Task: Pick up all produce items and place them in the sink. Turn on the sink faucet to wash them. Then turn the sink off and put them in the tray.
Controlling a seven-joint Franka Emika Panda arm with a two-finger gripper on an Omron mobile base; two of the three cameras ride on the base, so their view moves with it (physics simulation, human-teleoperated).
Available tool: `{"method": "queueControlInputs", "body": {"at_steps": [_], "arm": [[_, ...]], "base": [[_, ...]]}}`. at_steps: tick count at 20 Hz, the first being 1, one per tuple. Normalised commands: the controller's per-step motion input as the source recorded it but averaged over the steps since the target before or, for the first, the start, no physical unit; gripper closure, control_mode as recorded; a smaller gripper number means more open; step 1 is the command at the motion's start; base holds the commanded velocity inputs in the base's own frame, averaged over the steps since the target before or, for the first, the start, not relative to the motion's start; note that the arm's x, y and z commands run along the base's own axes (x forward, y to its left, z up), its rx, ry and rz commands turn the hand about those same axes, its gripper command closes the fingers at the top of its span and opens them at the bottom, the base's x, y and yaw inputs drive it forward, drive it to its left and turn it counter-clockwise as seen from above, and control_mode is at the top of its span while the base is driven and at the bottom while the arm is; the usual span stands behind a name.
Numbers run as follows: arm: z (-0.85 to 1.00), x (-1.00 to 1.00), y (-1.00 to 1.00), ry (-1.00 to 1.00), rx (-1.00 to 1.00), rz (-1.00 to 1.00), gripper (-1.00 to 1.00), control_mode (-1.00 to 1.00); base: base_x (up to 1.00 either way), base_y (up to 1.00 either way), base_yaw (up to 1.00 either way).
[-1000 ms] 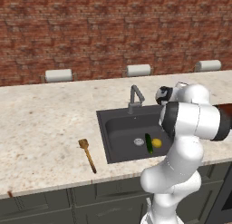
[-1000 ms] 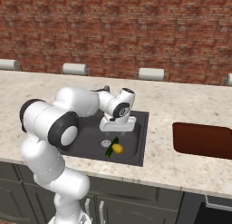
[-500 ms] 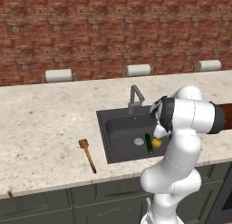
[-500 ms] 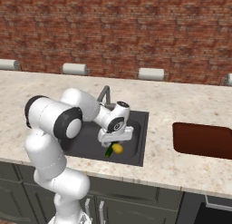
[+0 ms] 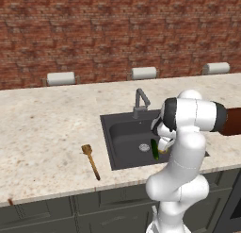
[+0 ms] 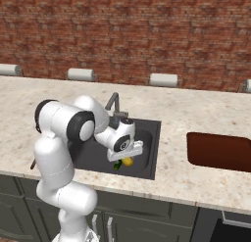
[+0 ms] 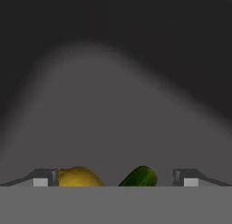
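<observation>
- Hand view, bottom edge: the two fingers point(image 7: 115, 182) stand wide apart with nothing gripped. Between them sit the yellow rounded piece point(image 7: 77, 177), hard against the left finger tip, and the end of the cucumber point(image 7: 140, 176), nearer the right one. Above them is the dark floor of the sink.
- Right base view, centre: the gripper point(image 6: 125, 149) hangs low inside the sink point(image 6: 149, 153) at its near side, with the yellow piece point(image 6: 127, 161) and a bit of cucumber point(image 6: 117, 165) just under it.
- Left base view, centre right: the cucumber point(image 5: 155, 149) lies in the basin point(image 5: 122, 137) just right of the round drain point(image 5: 144, 147), just left of the gripper; the faucet point(image 5: 139, 102) stands at the basin's back rim, spout angled over it.
- Left base view, lower left of the basin: a wooden spoon point(image 5: 90, 160) lies on the worktop point(image 5: 47, 128), well apart from the sink and no part of the job.
- Right base view, right side: the reddish-brown tray point(image 6: 219, 151) sits on the worktop beyond the sink, with nothing in it.
- Judgement: both produce items lie in the sink, and the hand looks set to take one out for the tray. Whether water runs I cannot tell.
- To do this well: pick one item, not both. Centre the fingers over the yellow piece or across the cucumber's middle, go down until the tips straddle it, then close and lift straight up, clear of the rim.
- Risk: closing as now could pinch both and squirt one away.
</observation>
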Motion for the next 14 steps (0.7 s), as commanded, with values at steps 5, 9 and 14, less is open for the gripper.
{"method": "queueControlInputs", "body": {"at_steps": [5,9,14], "arm": [[-0.02,0.51,0.04,0.0,-0.04,0.06,-1.0,-1.0],[-0.16,0.49,0.01,0.03,-0.07,0.12,-1.0,-1.0],[-0.2,0.34,0.0,0.06,-0.08,0.13,-1.0,-1.0]], "base": [[0.0,0.0,0.0],[0.0,0.0,0.0],[0.0,0.0,0.0]]}}
